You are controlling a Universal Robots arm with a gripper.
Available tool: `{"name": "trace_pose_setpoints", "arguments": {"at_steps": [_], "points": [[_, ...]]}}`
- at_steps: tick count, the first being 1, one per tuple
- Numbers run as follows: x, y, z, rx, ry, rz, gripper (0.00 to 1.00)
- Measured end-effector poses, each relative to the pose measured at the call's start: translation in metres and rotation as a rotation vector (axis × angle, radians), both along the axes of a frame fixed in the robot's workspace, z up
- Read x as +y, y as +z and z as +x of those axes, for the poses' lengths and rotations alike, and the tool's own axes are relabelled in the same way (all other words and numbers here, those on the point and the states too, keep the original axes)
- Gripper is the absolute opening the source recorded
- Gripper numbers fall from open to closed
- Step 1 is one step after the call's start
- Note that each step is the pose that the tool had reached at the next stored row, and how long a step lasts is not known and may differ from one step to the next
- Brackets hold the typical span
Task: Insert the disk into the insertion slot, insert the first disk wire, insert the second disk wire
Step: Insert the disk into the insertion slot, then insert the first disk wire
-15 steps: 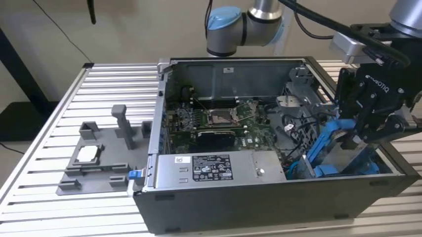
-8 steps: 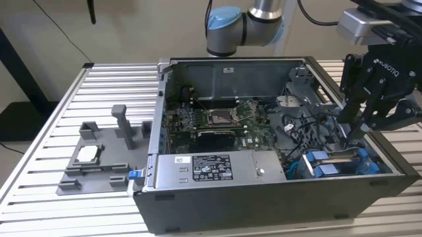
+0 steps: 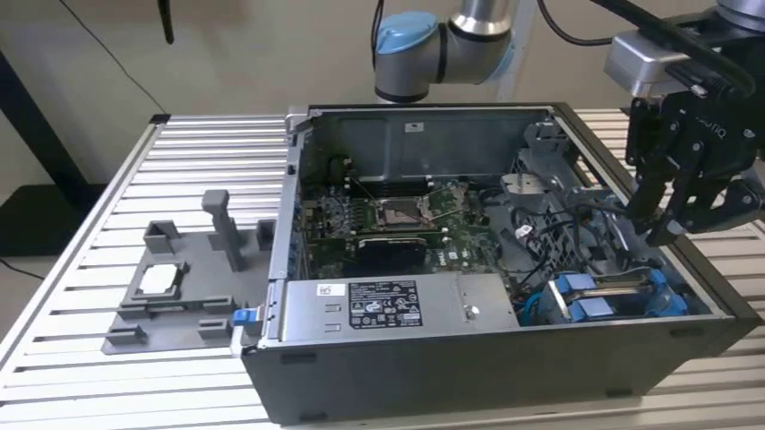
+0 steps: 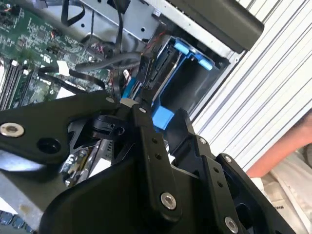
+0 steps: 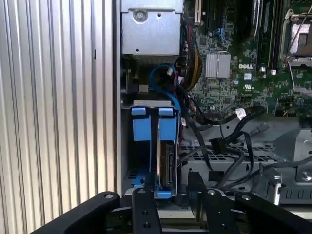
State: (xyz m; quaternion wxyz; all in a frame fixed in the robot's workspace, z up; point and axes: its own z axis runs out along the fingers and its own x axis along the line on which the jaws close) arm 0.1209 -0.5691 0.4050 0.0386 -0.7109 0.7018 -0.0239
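Observation:
The disk (image 5: pixel 166 165) sits on edge in its blue carrier inside the insertion slot (image 5: pixel 127 146), at the case's front corner on the exterior view's right (image 3: pixel 615 288). Two blue carrier tabs (image 5: pixel 146 129) stand side by side at the bay's mouth. My gripper (image 3: pixel 660 228) hangs open just above that bay, with its fingers (image 5: pixel 142 207) straddling the carrier's end in both wrist views. In the second wrist view one fingertip (image 4: pixel 142 100) is close to a black connector (image 4: pixel 146 73) at the disk's end. Loose black wires (image 5: pixel 217 144) lie beside the bay.
The open computer case (image 3: pixel 358 358) rests on a slatted metal table (image 3: pixel 203 143). Inside are the motherboard (image 3: pixel 395 219) and a silver box with a white sticker (image 3: pixel 382 305). A grey fixture (image 3: pixel 179 296) holding a small silver chip (image 3: pixel 159 280) lies at the exterior view's left.

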Motion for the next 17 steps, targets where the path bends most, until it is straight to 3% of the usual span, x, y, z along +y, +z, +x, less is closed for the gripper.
{"name": "trace_pose_setpoints", "arguments": {"at_steps": [7,9,13,17], "points": [[0.009,-0.0041,0.0,-0.0579,0.036,0.0001,0.41],[0.0117,-0.0058,0.0,-0.0717,0.049,0.0003,0.41],[0.0186,-0.0102,0.0,-0.0917,0.077,-0.0003,0.41],[0.0264,-0.0144,-0.0007,-0.111,0.093,-0.0066,0.41]]}}
